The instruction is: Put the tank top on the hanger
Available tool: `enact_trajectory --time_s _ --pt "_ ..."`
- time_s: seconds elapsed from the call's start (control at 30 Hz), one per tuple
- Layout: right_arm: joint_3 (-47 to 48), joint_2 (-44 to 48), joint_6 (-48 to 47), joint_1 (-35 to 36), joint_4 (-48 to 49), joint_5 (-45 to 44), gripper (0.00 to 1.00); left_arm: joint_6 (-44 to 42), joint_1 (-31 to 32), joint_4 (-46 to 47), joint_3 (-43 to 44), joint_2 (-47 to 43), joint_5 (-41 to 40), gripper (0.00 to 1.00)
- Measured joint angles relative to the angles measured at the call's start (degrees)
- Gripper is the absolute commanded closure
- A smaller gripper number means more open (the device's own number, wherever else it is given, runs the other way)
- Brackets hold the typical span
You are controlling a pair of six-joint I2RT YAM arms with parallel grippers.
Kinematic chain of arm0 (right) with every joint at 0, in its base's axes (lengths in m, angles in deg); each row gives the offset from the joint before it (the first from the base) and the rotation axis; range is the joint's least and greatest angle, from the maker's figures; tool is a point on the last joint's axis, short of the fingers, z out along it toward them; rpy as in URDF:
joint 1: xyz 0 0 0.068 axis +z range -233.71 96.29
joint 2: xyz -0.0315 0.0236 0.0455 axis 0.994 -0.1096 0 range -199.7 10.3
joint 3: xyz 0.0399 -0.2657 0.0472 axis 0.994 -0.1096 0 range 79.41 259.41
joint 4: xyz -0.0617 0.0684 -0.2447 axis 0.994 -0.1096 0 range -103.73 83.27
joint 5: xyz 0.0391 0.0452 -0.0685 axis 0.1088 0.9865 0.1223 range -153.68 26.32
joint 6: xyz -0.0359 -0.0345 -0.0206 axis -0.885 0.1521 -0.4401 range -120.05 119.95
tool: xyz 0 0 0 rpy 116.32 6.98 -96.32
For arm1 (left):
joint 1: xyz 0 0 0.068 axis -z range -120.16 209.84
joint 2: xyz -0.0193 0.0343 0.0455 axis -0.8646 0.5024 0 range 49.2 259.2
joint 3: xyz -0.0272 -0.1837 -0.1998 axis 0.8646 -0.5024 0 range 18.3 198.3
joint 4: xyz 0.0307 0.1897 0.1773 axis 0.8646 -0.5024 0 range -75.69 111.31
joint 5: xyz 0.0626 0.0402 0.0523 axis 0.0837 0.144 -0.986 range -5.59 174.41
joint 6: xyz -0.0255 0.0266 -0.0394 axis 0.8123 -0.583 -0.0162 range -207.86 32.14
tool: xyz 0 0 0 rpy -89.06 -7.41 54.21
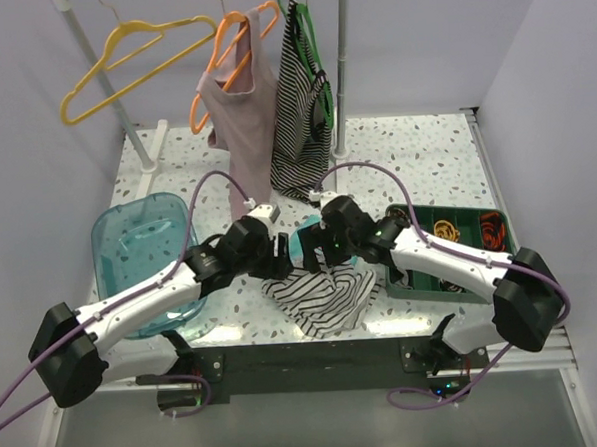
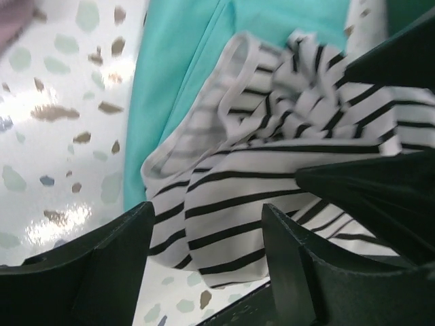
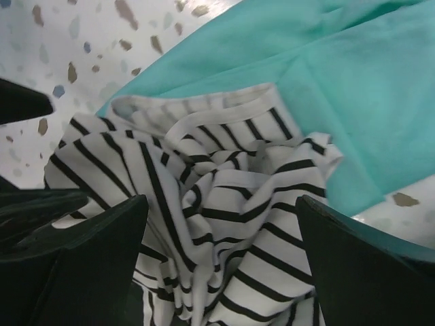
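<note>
The tank top (image 1: 322, 297), white with thin black stripes, lies crumpled on the speckled table near the front edge, partly over a teal cloth (image 1: 302, 245). My left gripper (image 1: 281, 264) sits at its left edge and my right gripper (image 1: 315, 251) at its top, close together. In the left wrist view the left gripper (image 2: 204, 251) is open, with a fold of the tank top (image 2: 272, 183) lying loose between the jaws. In the right wrist view the right gripper (image 3: 221, 265) stands wide open over bunched tank top (image 3: 224, 204) fabric. The yellow hanger (image 1: 120, 63) hangs empty on the rack at back left.
A pink top on an orange hanger (image 1: 243, 116) and a densely striped top on a green hanger (image 1: 298, 113) hang mid-rack. A clear blue bin (image 1: 145, 257) stands left. A green tray (image 1: 459, 235) lies right. The teal cloth (image 3: 340, 81) spreads behind the tank top.
</note>
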Motion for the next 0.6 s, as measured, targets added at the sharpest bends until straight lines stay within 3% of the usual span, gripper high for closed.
enact_trajectory --time_s 0.1,0.13,0.17,0.2,0.23,0.27,0.33,0.47,0.6 --pt "-0.02 -1.29 0.17 1.62 0.04 1.44 0.20 0.85 0.00 -0.07 -2.93 1.68 0.74 0.37" --pt "-0.13 -1.31 0.20 1.70 0.22 1.86 0.26 1.18 0.00 -0.07 -3.45 2.60 1.16 0.46" --pt "-0.26 -1.27 0.39 1.66 0.48 2.08 0.45 1.42 0.00 0.22 -3.76 3.23 1.46 0.51" --pt "-0.33 -1.27 0.39 1.64 0.70 2.34 0.56 1.79 0.00 0.87 -4.15 3.78 2.10 0.58" --pt "-0.39 -1.27 0.72 1.62 0.94 2.51 0.67 2.16 0.00 1.36 -4.46 4.11 2.67 0.80" --pt "-0.39 -1.25 0.57 1.62 1.05 2.71 0.85 2.64 0.00 1.92 -4.76 4.17 3.10 0.88" --pt "-0.35 -1.16 0.63 1.62 1.25 2.97 1.00 3.52 0.00 2.80 -5.09 4.17 3.76 1.00" --pt "1.95 -0.90 0.07 1.62 -0.85 2.43 1.00 3.72 0.00 2.86 -3.50 4.04 4.02 1.00" --pt "8.83 2.05 -1.42 1.62 -4.81 -0.76 1.00 2.60 0.00 -1.99 7.56 4.02 1.95 1.00"
